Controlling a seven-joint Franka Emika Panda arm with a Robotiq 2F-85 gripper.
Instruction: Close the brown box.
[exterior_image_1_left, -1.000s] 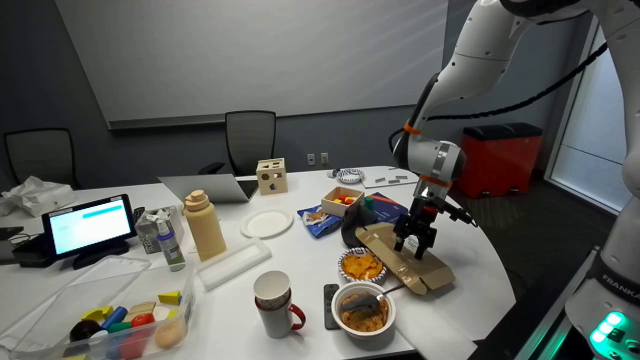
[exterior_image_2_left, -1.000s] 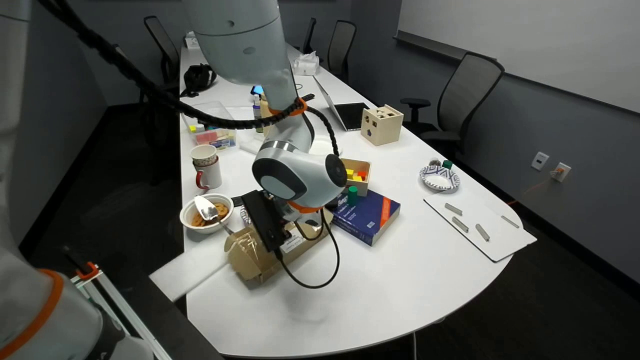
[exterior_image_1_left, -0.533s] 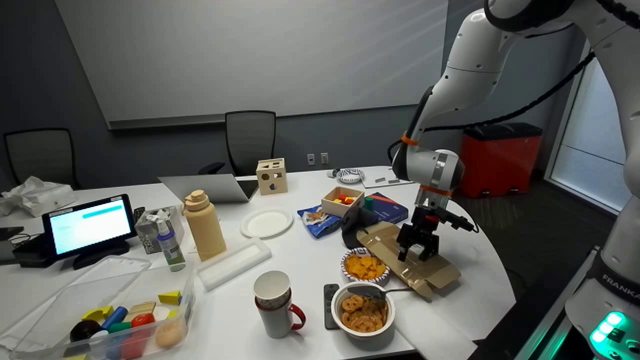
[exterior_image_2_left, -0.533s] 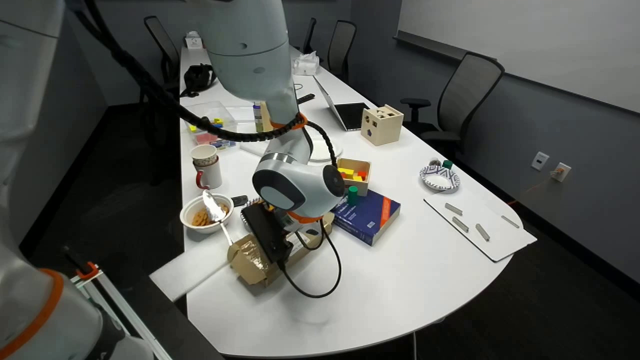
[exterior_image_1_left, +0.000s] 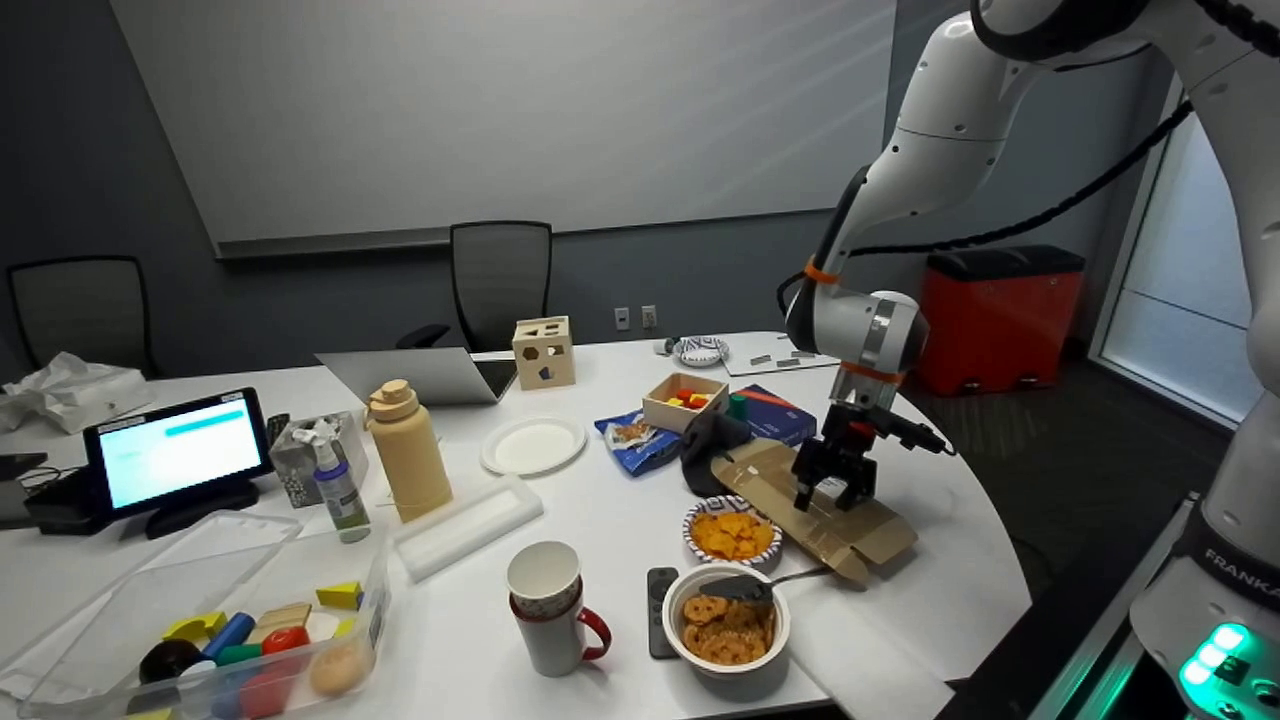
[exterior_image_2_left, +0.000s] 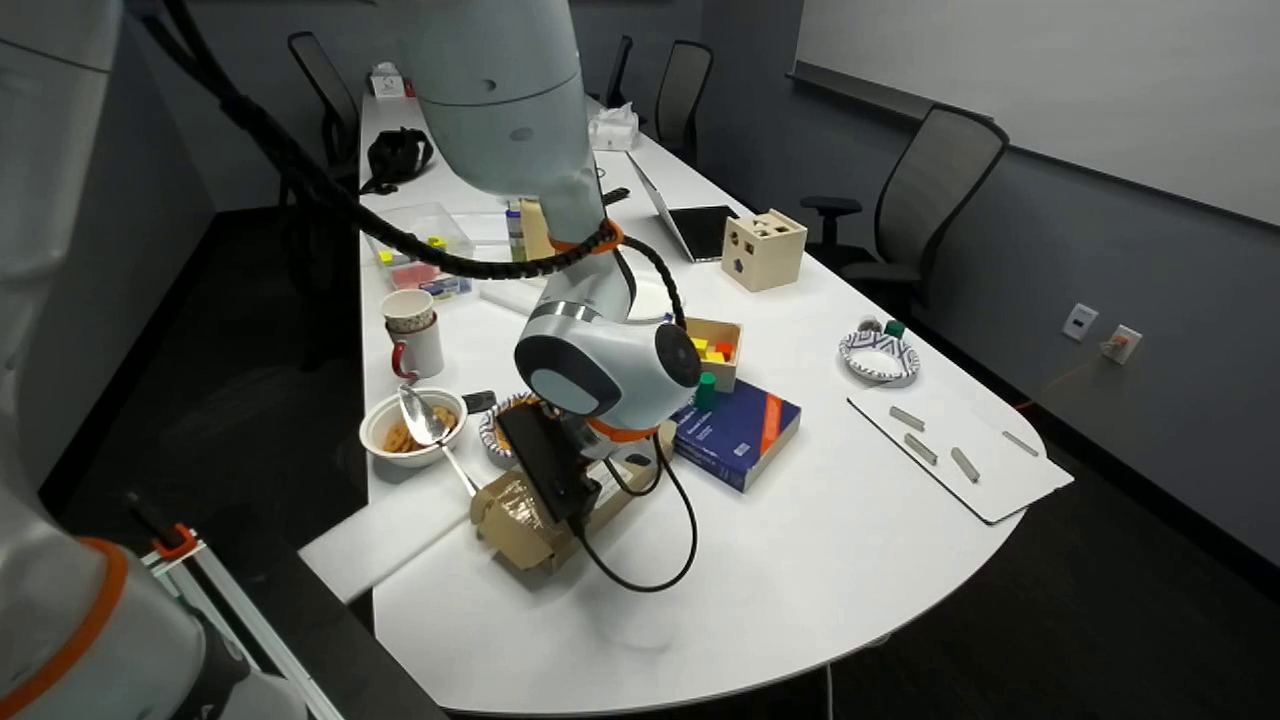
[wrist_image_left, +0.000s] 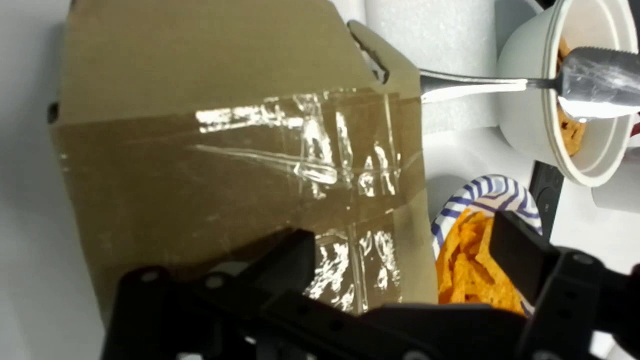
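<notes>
The brown box (exterior_image_1_left: 822, 533) lies on the table, flat and long, with shiny tape on its upper side and end flaps sticking out. It also shows in an exterior view (exterior_image_2_left: 515, 525) and fills much of the wrist view (wrist_image_left: 210, 190). No dark interior shows; whether the lid sits fully down cannot be told. My gripper (exterior_image_1_left: 826, 500) is over the box's middle, pointing down. In the wrist view its fingers (wrist_image_left: 405, 245) are wide apart with nothing between them, one over the taped cardboard, the other over the chips bowl. Whether a fingertip touches the box cannot be told.
A patterned bowl of orange chips (exterior_image_1_left: 733, 535) stands close beside the box. A white bowl of pretzels (exterior_image_1_left: 728, 640) holds a spoon (wrist_image_left: 480, 86) whose handle reaches the box's end. A dark blue book (exterior_image_2_left: 735, 440), a blue snack bag (exterior_image_1_left: 638, 442) and a remote (exterior_image_1_left: 661, 612) lie nearby.
The gripper dipped, then rose slightly. The box has shifted a little, rightward in both exterior views. The spoon has swung in the pretzel bowl. The gripper stays open.
</notes>
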